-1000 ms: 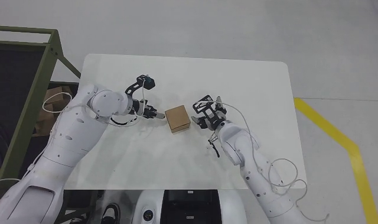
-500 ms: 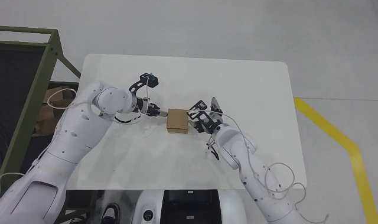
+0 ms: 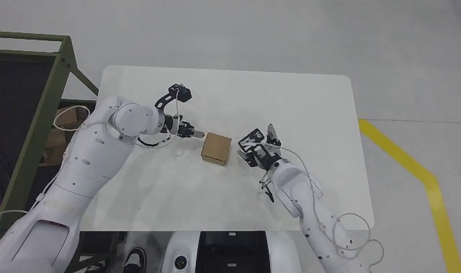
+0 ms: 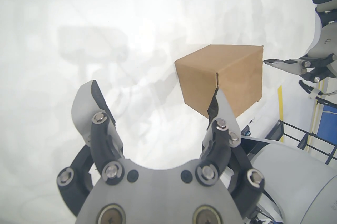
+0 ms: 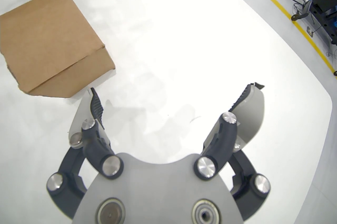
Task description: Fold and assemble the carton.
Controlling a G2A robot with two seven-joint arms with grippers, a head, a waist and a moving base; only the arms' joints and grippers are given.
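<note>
Right gripper (image 5: 172, 91) has backed off the carton (image 3: 216, 148); it sits just beside the carton's right side, fingers spread wide, holding nothing. Left gripper (image 4: 155, 88) is also wide and empty, one fingertip at the carton's left corner. Carton is closed up, mid table (image 3: 302, 100).

A small brown carton (image 3: 216, 148) is seen folded into a closed, cube-like box, with a flap seam on one side. It is set flat near the middle of the white surface (image 3: 288, 100), slightly turned.
</note>
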